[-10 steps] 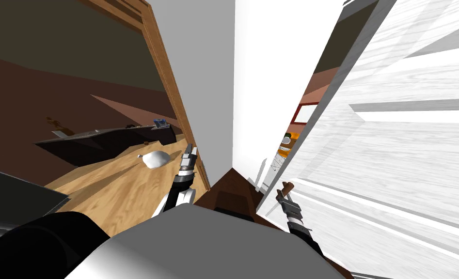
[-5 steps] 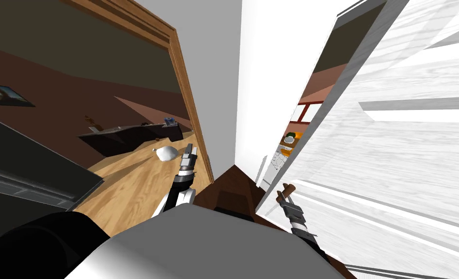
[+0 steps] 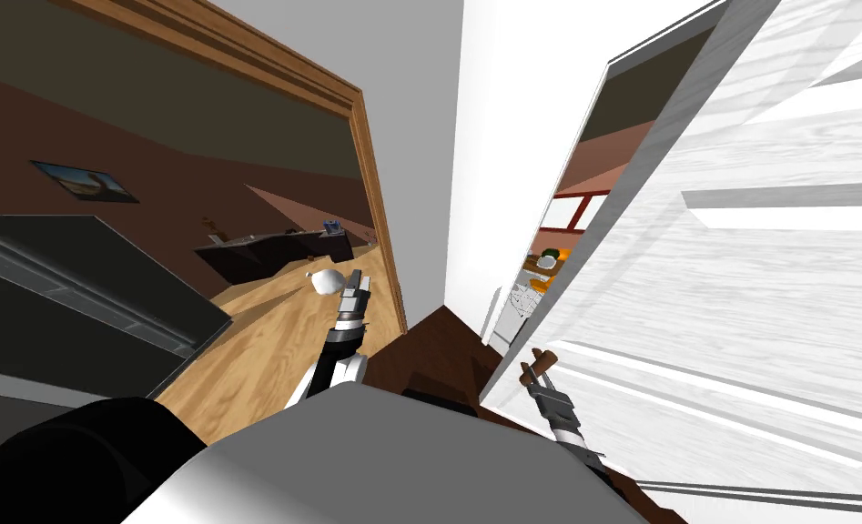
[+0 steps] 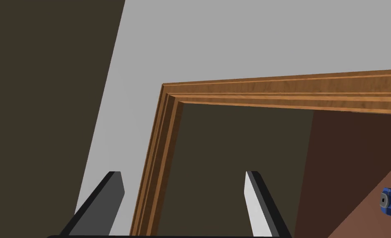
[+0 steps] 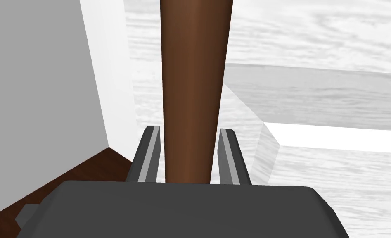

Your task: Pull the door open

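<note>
While the right claw (image 5: 192,131) pinched the brown door handle (image 5: 195,74), the white panelled door (image 3: 747,300) beyond it stood partly open, more swing seemingly left to pull, and the left claw (image 4: 184,177) hung spread.

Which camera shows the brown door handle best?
Right wrist view: the door handle looms large, pinched by the right end effector. Head view shows it tiny against the white door; left wrist view faces a wooden doorframe.

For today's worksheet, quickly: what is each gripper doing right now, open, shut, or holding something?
Left gripper: open, holding nothing.
Right gripper: shut on the brown door handle.
</note>
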